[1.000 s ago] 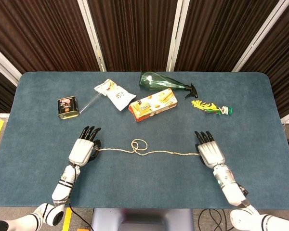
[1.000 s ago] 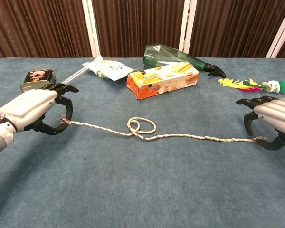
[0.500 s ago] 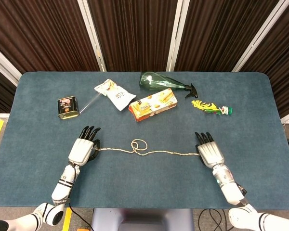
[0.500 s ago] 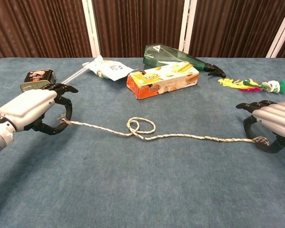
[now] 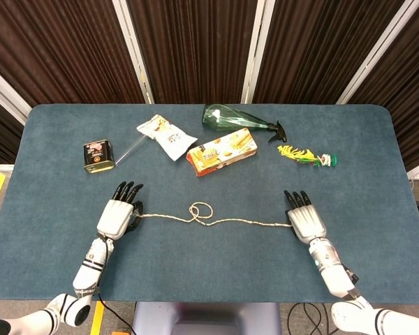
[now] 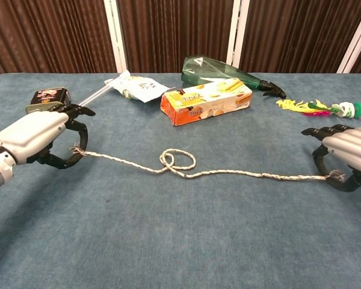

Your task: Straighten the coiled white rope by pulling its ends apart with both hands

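Observation:
The white rope lies stretched across the blue table, with a small loop left of its middle. My left hand pinches the rope's left end, fingers curled around it just above the cloth. My right hand pinches the right end in the same way. Both rope ends are partly hidden under the fingers in the head view.
Behind the rope lie an orange snack box, a green spray bottle, a white snack bag, a dark tin and a yellow-green toy.
Both hands have drawn slightly outward, the left further left and the right further right. The rope lies tauter and the loop has shrunk a little.

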You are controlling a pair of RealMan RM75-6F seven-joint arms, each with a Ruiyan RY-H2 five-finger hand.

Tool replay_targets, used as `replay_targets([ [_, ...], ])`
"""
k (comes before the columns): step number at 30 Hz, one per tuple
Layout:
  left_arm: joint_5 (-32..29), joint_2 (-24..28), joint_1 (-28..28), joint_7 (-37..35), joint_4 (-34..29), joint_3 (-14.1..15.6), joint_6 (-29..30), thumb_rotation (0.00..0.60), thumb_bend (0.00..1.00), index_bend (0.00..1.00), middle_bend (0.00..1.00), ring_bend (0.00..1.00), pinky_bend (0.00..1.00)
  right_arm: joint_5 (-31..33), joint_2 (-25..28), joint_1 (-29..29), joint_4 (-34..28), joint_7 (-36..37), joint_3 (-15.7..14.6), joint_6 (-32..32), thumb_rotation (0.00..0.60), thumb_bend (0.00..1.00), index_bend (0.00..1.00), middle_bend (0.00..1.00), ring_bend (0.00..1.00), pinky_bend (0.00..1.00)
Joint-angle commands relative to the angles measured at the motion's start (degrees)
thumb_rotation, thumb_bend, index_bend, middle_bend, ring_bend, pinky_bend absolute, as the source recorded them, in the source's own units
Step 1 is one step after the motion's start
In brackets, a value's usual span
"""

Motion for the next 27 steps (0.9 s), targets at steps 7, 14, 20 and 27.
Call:
replay_targets([
  [7,-0.65,3.2,0.5,-0.61,0.63,-1.44,1.74,0.6,0.43,0.61,0.1,0.0,0.08,-2.81,7.09,-3.52,-4.83,6.5,-0.24,6.07,0.6,0.6,0.75,0.06,0.0,0.0],
  [14,-2.53,6.15,2.04,-4.27,4.11,-1.85,1.07,0.6,0.43,0.62,0.11,0.0,0.08,-4.13,12.79,-7.86,-3.79,13.57,-1.12,10.4,0.6,0.6,0.75,0.06,0.0,0.0],
  [20,-4.62,6.25,3.66,-7.76,9.11,-1.85,-0.69,0.6,0.43,0.62,0.12,0.0,0.08,-3.46,13.6,-9.93,0.49,19.57,-1.47,9.84,0.6,0.6,0.75,0.06,0.0,0.0],
  [27,-5.3,4.52,4.69,-11.05,14.73,-1.03,-2.92,0.6,0.43,0.62,0.12,0.0,0.08,-3.66,12.43,-10.67,3.78,21.93,-1.67,8.87,0.6,0.6,0.75,0.06,0.0,0.0],
])
